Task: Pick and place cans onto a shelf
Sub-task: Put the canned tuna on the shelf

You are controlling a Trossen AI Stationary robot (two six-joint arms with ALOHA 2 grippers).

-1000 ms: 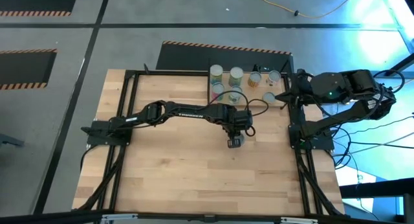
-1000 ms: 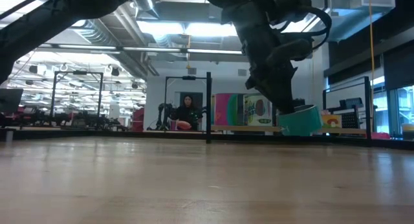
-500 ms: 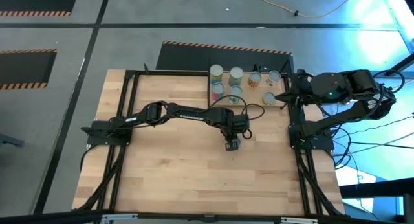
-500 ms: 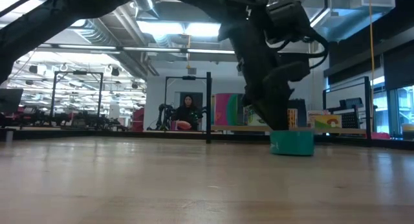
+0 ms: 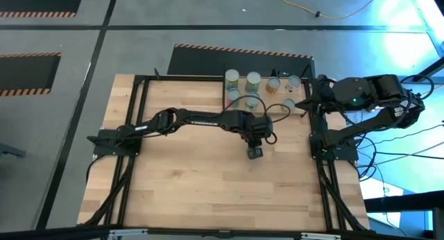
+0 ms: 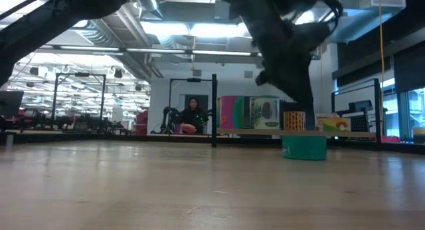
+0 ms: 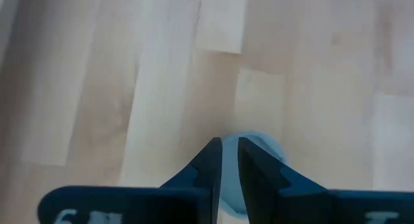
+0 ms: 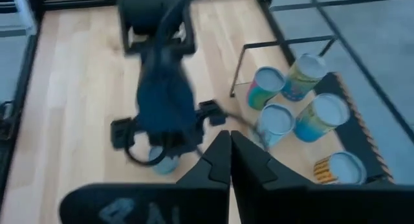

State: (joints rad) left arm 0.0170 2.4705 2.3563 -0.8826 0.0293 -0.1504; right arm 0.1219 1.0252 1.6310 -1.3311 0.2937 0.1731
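A teal can [image 6: 304,147] stands upright on its base on the tabletop, right of the middle; it also shows in the high view [image 5: 256,154] and, blurred, in the left wrist view [image 7: 266,146]. My left gripper [image 5: 254,144] hangs just above it, pointing down, with a narrow gap between the fingers [image 7: 229,149]; I see no touch. Several more cans [image 5: 252,80] stand on the shelf [image 6: 252,131] at the table's far right. My right gripper [image 8: 229,146] waits shut by the table's right edge [image 5: 312,101].
A black wire frame [image 8: 284,46] borders the shelf's cans [image 8: 278,117]. A black rail frame [image 5: 139,129] runs around the tabletop. Bare wood [image 5: 194,177] lies near and left of the teal can. A person [image 6: 192,117] sits far behind the table.
My left gripper has lowered the teal can, which hung tilted above the table, down onto the wood, then risen off it. The can now stands upright and alone on the table, a little to the right of where it touched down.
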